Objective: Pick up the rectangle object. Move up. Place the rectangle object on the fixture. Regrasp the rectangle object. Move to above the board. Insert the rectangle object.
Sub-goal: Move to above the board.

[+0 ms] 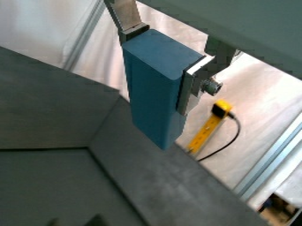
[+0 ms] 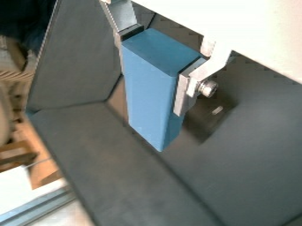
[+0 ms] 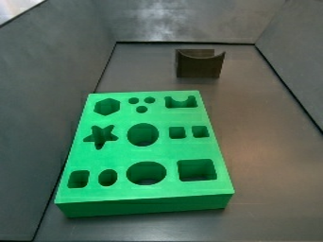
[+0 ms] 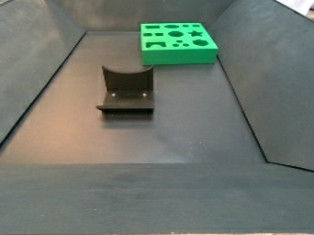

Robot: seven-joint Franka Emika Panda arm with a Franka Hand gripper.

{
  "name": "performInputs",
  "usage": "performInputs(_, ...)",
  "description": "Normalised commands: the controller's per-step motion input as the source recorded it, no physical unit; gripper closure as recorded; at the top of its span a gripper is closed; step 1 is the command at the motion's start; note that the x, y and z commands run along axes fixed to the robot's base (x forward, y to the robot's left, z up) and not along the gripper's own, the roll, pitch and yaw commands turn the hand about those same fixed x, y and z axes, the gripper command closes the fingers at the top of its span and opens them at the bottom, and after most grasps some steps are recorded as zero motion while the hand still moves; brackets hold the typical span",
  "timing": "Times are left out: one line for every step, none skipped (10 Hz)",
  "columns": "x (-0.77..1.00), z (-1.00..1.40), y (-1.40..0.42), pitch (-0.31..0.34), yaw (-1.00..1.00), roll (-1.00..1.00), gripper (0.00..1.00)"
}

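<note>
A: On the dark grey floor we count one board (image 3: 145, 151), green with many cut-outs, and one fixture (image 3: 199, 61) standing well apart from it. Neither side view shows the arm.

B: In both wrist views we see one rectangle object (image 1: 157, 86), grey-blue, pinched between the fingers (image 1: 196, 81) of the gripper (image 1: 162, 48), hanging above the floor over the enclosure's edge.

Even, dim light; wrist views soft, perhaps slightly blurred.
</note>
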Motion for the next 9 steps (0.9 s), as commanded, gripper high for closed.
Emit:
performInputs(-0.49,0.19,-1.0,-0.008,-0.11,-1.0,1.0)
performInputs(-0.51,0.2,-1.0,-0.009,-0.11,-1.0,1.0)
performInputs(-0.52,0.21,-1.0,-0.007,-0.12,-1.0,1.0)
performInputs(-0.54,0.21,-1.0,-0.005,-0.12,-1.0,1.0)
performInputs(-0.57,0.22,-1.0,-0.004,-0.12,-1.0,1.0)
performInputs(-0.6,0.22,-0.95,-0.006,-0.11,-1.0,1.0)
performInputs(-0.46,0.16,-0.65,-0.009,-0.11,-1.0,1.0)
performInputs(-0.31,0.1,-0.36,-0.017,-0.11,-1.0,1.0)
performInputs(-0.21,0.05,-0.17,-0.021,-0.1,-1.0,1.0)
